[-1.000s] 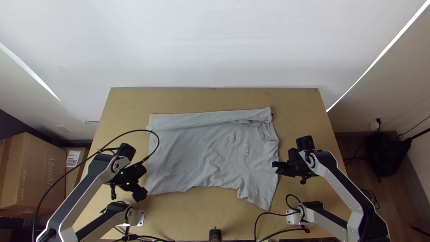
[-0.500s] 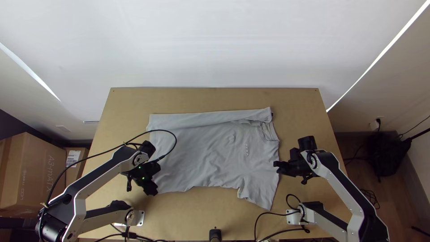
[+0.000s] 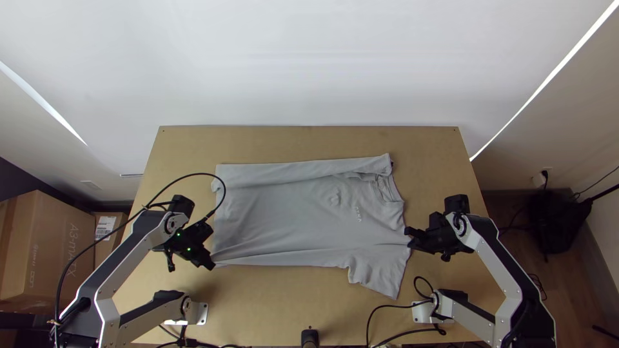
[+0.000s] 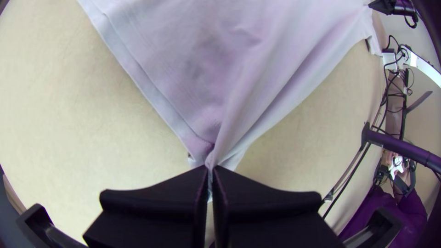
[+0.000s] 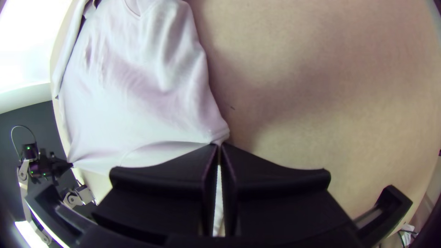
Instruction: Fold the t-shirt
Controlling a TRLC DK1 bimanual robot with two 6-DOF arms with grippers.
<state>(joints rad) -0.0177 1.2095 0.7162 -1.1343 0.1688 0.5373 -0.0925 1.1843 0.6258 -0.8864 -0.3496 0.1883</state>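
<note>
My left gripper (image 3: 211, 265) is at the near left corner of the grey t-shirt (image 3: 290, 219) in the top view; my right gripper (image 3: 407, 236) is at the shoulder edge on the right. The shirt lies mostly spread, its far side folded over in a long strip, the near sleeve flat toward the table's front. In the left wrist view my left gripper (image 4: 210, 170) is shut on the hem corner, cloth (image 4: 257, 78) drawn into taut creases. My right gripper (image 5: 219, 147), in the right wrist view, is shut on the edge of the shirt (image 5: 138, 105).
The wooden table (image 3: 309, 299) has bare wood around the shirt. Both arms' lower links and cables lie along its near edge. Cardboard boxes (image 3: 48, 251) stand left of the table, and a black bag (image 3: 560, 216) is on the floor at the right.
My left gripper went right onto the shirt's near left part, then back left. My right gripper shifted slightly right. The near edge between them is now pulled straighter and the front has fewer wrinkles.
</note>
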